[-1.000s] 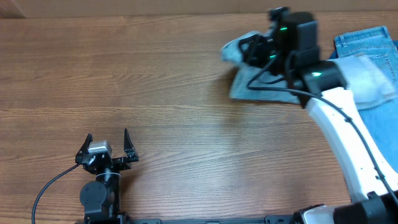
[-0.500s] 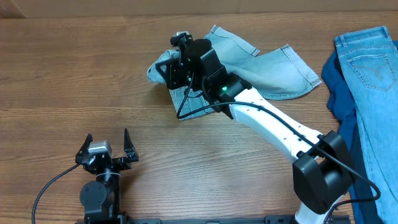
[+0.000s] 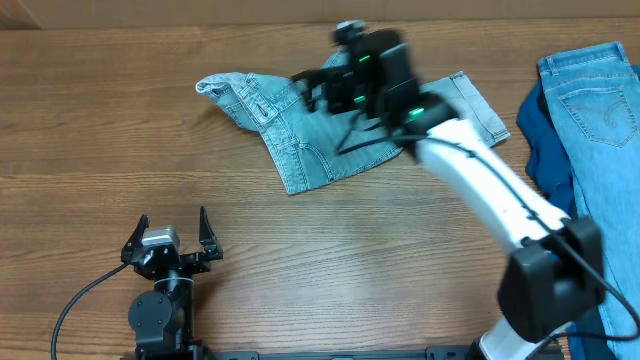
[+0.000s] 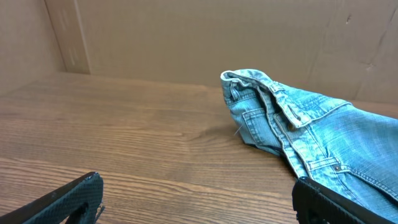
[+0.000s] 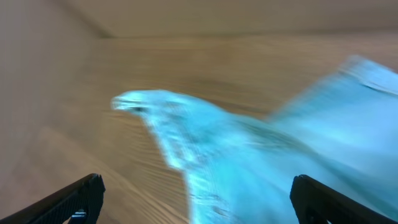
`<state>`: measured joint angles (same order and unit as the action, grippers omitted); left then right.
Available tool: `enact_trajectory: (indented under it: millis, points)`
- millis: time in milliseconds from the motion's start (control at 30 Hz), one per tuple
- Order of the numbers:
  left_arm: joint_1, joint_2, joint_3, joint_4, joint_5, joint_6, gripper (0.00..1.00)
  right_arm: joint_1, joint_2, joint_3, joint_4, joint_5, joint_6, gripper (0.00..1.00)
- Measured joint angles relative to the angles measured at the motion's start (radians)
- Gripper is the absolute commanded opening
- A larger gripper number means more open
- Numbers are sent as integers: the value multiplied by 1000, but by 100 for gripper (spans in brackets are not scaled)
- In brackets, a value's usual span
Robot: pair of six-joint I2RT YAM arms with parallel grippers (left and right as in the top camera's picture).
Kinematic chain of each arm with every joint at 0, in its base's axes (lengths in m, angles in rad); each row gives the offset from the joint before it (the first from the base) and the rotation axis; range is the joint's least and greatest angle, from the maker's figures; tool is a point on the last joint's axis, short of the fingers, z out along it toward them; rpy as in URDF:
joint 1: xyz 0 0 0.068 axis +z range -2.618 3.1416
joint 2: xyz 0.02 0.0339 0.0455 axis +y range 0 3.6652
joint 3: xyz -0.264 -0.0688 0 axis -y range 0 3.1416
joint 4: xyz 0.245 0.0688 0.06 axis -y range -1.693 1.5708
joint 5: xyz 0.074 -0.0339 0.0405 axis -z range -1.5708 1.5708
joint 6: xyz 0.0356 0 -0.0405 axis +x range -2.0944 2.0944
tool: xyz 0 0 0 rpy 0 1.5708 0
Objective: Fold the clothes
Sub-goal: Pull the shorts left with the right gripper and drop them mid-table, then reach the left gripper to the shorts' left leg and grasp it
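At the right edge, a dark blue cloth (image 3: pixel 545 140) lies against a brighter denim garment (image 3: pixel 595 90), just beside the shorts (image 3: pixel 290 140). The pale shorts lie rumpled toward the table's far side, with the waistband bunched at their left end. From overhead, the right arm (image 3: pixel 480 180) hides their middle. The table (image 3: pixel 100 130) is brown wood grain, and a plain brown wall (image 4: pixel 186 37) stands behind it. The left gripper (image 3: pixel 172 222) sits at the near edge, spread wide and empty. The right gripper (image 3: pixel 312 92), blurred, hovers over the shorts, spread and holding nothing.
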<state>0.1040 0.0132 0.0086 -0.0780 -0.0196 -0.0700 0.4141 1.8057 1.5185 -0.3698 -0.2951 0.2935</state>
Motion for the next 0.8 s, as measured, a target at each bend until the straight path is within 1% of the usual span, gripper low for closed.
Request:
enact_trajectory:
  millis: [67, 200, 267, 300, 367, 400, 433, 467, 500, 533, 567, 600, 633, 700, 733, 800]
  points:
    - [0, 0, 0, 0, 0, 0, 100, -118, -34, 5, -138, 6, -3, 100]
    - [0, 0, 0, 0, 0, 0, 100, -350, -43, 6, -334, 11, -21, 100]
    - [0, 0, -1, 54, 0, 2, 100, -425, -43, 6, -396, 11, -55, 100]
    - [0, -1, 0, 102, 10, 2, 100, -453, -43, 6, -417, 11, -80, 100]
    - [0, -1, -1, 149, 47, -9, 100, -489, -43, 6, -441, 13, -128, 100]
    - [0, 0, 0, 220, 106, -32, 100, -497, -43, 6, -442, 14, -145, 100]
    - [0, -2, 6, 248, 172, -68, 100, -499, -43, 6, -442, 14, -156, 100]
    - [0, -2, 23, 207, 210, -97, 100, -499, -43, 6, -442, 14, -165, 100]
    - [0, 0, 67, 122, 260, -140, 100, -498, -43, 6, -441, 14, -172, 100]
    - [0, 6, 126, -10, 274, -151, 100, -499, -43, 6, -436, 14, -176, 100]
    - [0, 33, 207, -119, 289, -161, 100, -499, -43, 6, -434, 14, -179, 100]
    - [0, 76, 312, -197, 301, -168, 100, -499, -43, 6, -435, 14, -183, 100]
    - [0, 130, 420, -268, 309, -171, 100, -499, -43, 6, -434, 14, -183, 100]
    - [0, 253, 579, -368, 328, -172, 100, -499, -43, 6, -435, 15, -186, 100]
    - [0, 337, 649, -409, 341, -171, 100, -499, -43, 6, -433, 22, -186, 100]
    - [-6, 563, 797, -506, 380, -170, 100, -499, -43, 6, -433, 41, -187, 100]
